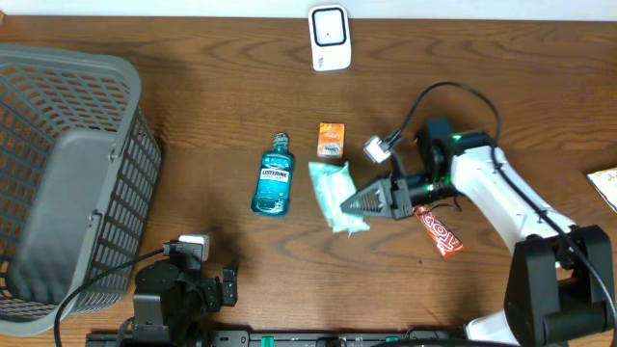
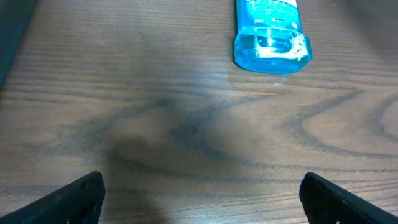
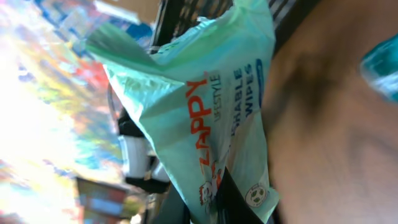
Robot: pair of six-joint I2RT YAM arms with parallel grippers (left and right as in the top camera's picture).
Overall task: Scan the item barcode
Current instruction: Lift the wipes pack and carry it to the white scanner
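A pale green pack of wipes (image 1: 335, 198) is lifted high above the wooden table at its middle, with my right gripper (image 1: 354, 204) shut on its right edge. In the right wrist view the pack (image 3: 205, 106) hangs tilted and fills the frame, and a dark finger (image 3: 239, 202) crosses its lower corner. No barcode shows on the side facing the cameras. A white scanner (image 1: 329, 39) stands at the table's far edge. My left gripper (image 1: 227, 285) rests near the front edge, open (image 2: 202, 208), with nothing between its fingers.
A blue mouthwash bottle (image 1: 273, 178) (image 2: 272, 37) lies left of the wipes, and a small orange box (image 1: 331, 140) sits behind them. A red candy bar (image 1: 440, 232) lies under my right arm. A grey mesh basket (image 1: 116, 183) takes up the left side.
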